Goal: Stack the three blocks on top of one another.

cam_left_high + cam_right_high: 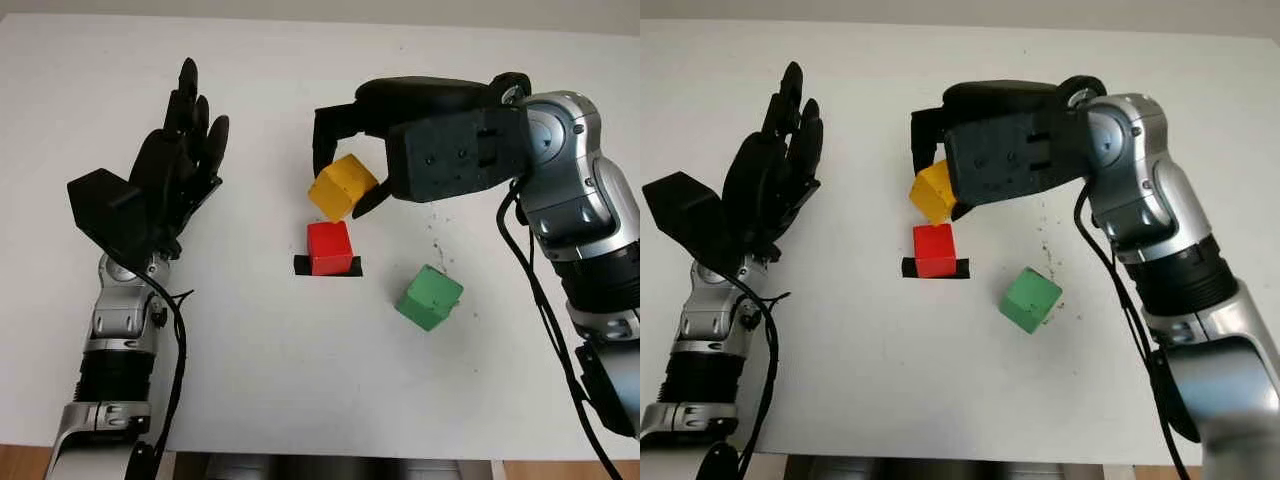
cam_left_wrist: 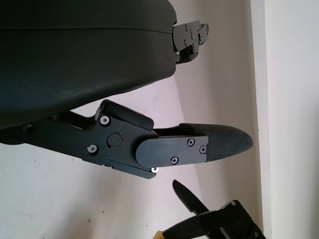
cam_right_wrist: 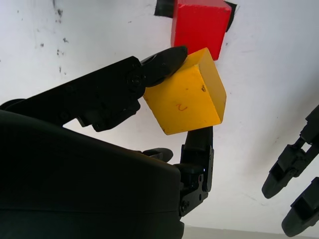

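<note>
A yellow block (image 1: 342,186) hangs tilted in the air, gripped by my right hand (image 1: 345,170) just above and behind the red block (image 1: 329,247). In the right wrist view the fingers (image 3: 164,62) pinch the yellow block (image 3: 187,99) with the red block (image 3: 199,22) close beyond it. The red block sits on a black tape mark (image 1: 300,266) near the table's middle. A green block (image 1: 429,296) lies tilted to the right of the red one. My left hand (image 1: 180,160) is open, raised over the table's left side.
The white table (image 1: 300,380) ends in a front edge near the bottom of the head views. Small dark specks (image 1: 438,250) dot the surface beside the green block.
</note>
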You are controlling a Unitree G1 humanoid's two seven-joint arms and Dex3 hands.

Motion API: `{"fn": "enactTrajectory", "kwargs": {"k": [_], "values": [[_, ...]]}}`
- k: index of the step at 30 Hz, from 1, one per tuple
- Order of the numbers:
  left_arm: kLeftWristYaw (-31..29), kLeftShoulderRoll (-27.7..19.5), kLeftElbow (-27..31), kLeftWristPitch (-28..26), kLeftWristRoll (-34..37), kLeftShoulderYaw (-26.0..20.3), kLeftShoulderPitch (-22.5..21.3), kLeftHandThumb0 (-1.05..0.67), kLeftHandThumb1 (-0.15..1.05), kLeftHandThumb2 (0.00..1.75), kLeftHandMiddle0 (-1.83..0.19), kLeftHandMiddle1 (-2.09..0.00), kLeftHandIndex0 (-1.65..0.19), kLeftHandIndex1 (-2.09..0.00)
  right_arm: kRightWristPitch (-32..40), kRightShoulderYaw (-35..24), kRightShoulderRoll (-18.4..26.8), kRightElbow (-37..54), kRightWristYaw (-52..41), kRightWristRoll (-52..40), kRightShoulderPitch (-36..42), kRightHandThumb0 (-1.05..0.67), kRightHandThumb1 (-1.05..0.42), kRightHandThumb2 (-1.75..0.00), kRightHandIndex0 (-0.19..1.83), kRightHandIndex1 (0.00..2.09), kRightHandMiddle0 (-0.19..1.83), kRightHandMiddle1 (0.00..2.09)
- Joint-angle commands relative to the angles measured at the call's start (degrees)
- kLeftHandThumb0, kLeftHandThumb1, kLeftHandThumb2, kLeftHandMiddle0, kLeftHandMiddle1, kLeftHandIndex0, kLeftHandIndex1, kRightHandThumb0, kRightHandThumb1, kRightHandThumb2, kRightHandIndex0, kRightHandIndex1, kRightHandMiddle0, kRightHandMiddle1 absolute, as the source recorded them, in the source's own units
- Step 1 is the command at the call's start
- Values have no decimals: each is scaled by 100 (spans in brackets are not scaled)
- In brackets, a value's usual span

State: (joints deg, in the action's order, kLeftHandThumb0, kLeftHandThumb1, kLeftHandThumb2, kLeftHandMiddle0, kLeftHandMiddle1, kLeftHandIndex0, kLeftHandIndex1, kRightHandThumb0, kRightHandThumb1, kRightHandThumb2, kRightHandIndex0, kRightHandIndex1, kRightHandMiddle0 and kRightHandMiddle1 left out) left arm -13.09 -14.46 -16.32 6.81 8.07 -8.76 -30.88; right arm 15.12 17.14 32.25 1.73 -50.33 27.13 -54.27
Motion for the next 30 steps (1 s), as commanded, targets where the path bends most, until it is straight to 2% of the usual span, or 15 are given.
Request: {"fn": "enactTrajectory", "kwargs": {"k": [1,4,13,21,30], "values": [[21,25,-66,126,-37,10,-31,-82,105,39,15,-6,17,-5,315,24,-42,322,-67,43,60,-33,-100,-6,31,1,20,168],[36,50,-68,124,-12,11,-32,-82,105,37,14,-6,16,-6,944,137,-63,686,-224,210,98,-35,-101,-6,31,1,18,171],[14,72,-172,228,0,15,-84,-82,105,37,14,-6,16,-5,2232,440,-129,1414,-431,566,204,-37,-101,-6,32,3,17,178],[3,171,-172,208,57,18,-134,-81,105,37,15,-5,16,-5,2689,588,-73,1461,-526,610,143,-39,-100,-5,33,4,18,180],[42,202,-22,129,46,35,-88,-80,105,37,17,-5,18,-5,2785,726,-57,1386,-664,583,65,-39,-98,-5,28,2,26,177]]}}
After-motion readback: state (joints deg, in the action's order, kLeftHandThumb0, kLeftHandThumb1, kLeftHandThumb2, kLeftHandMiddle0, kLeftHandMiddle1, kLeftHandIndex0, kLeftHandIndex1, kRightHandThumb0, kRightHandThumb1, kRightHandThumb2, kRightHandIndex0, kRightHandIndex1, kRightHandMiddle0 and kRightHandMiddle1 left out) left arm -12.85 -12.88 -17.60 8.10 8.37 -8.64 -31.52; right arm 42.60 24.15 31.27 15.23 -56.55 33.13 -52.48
